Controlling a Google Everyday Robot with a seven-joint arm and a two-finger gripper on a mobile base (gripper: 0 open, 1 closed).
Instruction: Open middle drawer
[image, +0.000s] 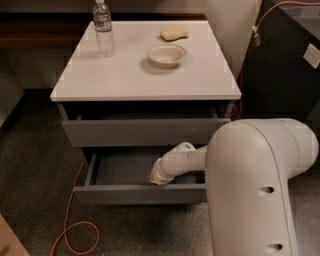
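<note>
The middle drawer (135, 194) is pulled well out of the white-topped cabinet (125, 80), and its grey inside (122, 170) shows. My gripper (155, 178) hangs at the end of the white arm, down inside this drawer just behind its front panel, right of centre. The arm's large white housing (255, 185) covers the drawer's right end. The fingers are hidden behind the wrist and the drawer front.
The drawer above (145, 132) stands slightly out. On the cabinet top are a water bottle (103, 27), a white bowl (166, 54) and a yellow sponge (174, 33). An orange cable (72, 225) loops on the carpet at the lower left. A dark unit (285, 65) stands at the right.
</note>
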